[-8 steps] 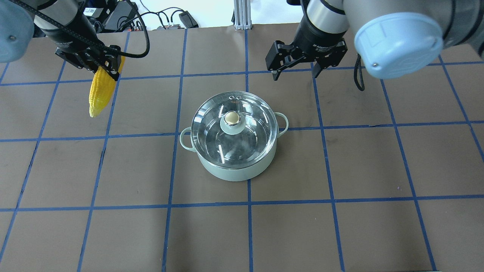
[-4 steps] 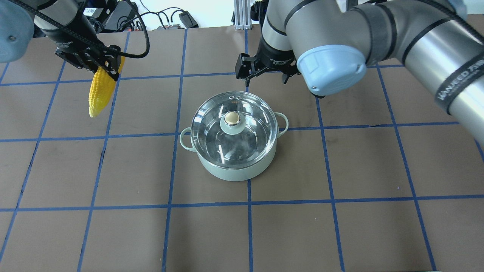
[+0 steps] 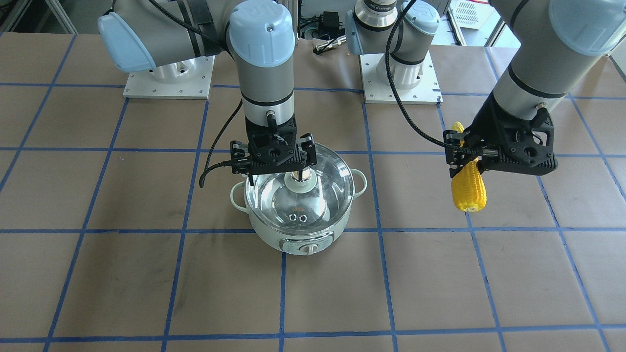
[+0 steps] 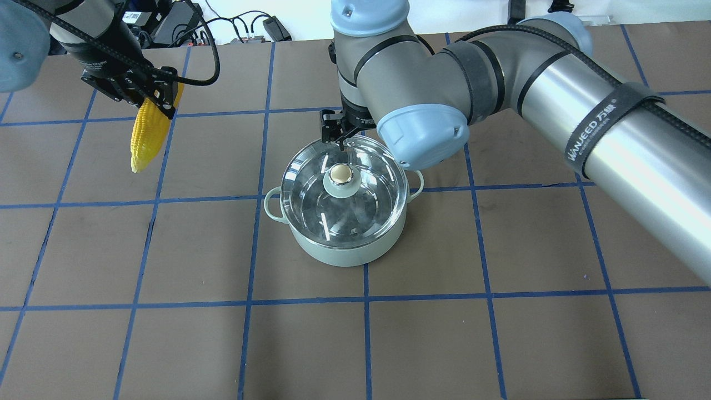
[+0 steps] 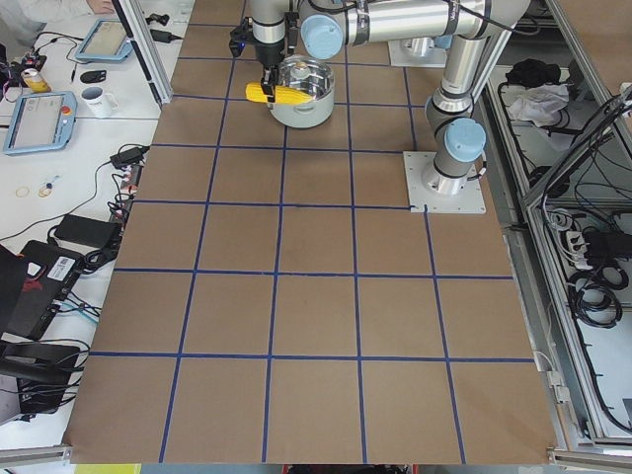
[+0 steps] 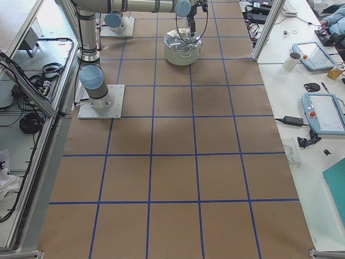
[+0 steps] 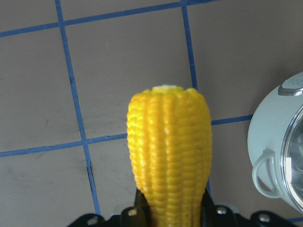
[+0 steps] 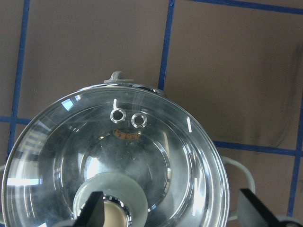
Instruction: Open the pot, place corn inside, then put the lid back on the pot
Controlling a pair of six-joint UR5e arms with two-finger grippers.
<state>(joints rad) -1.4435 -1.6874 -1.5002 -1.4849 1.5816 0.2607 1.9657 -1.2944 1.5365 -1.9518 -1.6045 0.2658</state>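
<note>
The pale green pot (image 4: 344,253) stands mid-table with the glass lid (image 4: 311,194) on it and its beige knob (image 4: 340,175) on top. My right gripper (image 3: 274,166) is open and hovers just above the lid, slightly to the far side of the knob. In the right wrist view the fingertips (image 8: 92,210) stand wide apart, with the knob (image 8: 113,215) near one of them. My left gripper (image 4: 158,97) is shut on the yellow corn (image 4: 145,136) and holds it in the air, well to the left of the pot. The corn (image 7: 168,151) stands in the middle of the left wrist view.
The brown table mat (image 4: 500,333) has a blue tape grid. The pot's control panel (image 3: 305,244) faces away from the robot. The right arm's wrist joint hangs over the pot's right side. Cables and gear (image 4: 244,28) lie beyond the far edge.
My right arm has moved left from just beyond the pot to over it, and its open gripper now hovers above the lid. The left arm and corn have not moved.
</note>
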